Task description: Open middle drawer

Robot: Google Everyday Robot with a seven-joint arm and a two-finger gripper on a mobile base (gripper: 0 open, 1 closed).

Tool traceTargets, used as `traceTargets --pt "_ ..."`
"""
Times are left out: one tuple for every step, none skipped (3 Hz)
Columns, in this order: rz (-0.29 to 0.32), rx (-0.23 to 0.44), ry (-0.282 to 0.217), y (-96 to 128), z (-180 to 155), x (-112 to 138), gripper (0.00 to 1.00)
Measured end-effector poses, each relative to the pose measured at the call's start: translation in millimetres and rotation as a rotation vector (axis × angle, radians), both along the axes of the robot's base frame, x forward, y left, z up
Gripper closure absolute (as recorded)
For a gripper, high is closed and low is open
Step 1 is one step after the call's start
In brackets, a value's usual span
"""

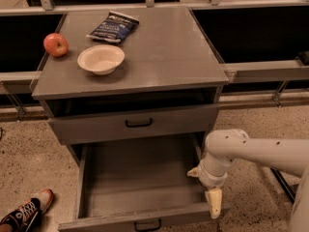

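Note:
The middle drawer [140,190] is pulled far out of the grey cabinet, below the shut top drawer [135,124]. Its wide shallow grey tray looks bare inside. Its small black bar handle [147,224] shows at the bottom edge of the camera view. My gripper [212,199], on the white arm [260,153] coming in from the right, is at the drawer's front right corner, right by the side wall and front panel. The lowest drawer is hidden under the open one.
On the cabinet top [164,57] lie a red apple [55,44], a cream bowl [101,59] and a dark snack bag [113,27]. A person's shoe [26,211] rests on the speckled floor at the lower left. Rails and dark panels run behind.

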State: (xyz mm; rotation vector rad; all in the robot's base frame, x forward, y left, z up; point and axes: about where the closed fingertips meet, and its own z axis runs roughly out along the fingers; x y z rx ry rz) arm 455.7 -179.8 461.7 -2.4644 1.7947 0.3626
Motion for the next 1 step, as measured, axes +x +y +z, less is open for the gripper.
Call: traceTargets --pt "0.000 0.000 0.000 0.0 0.0 0.0 0.00"
